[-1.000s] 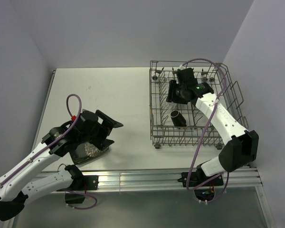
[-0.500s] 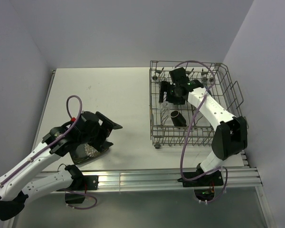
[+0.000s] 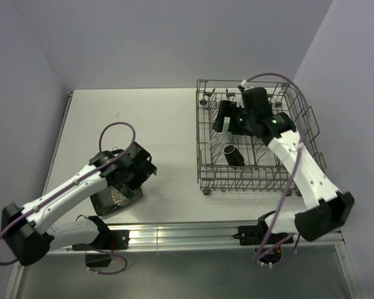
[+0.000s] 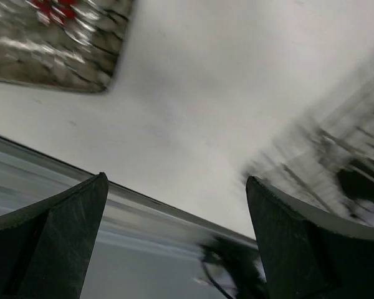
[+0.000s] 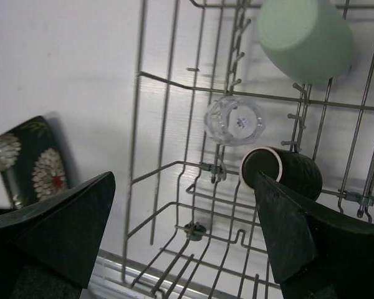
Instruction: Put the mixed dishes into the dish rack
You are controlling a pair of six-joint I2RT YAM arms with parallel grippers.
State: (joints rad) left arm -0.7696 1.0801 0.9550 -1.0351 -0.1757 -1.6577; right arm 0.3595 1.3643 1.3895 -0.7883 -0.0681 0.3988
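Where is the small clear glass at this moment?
In the right wrist view, the small clear glass sits inside the dish rack, near its left side, between the pale green cup and the dark mug.

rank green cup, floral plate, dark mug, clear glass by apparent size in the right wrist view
pale green cup
floral plate, partly hidden, roughly tied with
dark mug
clear glass
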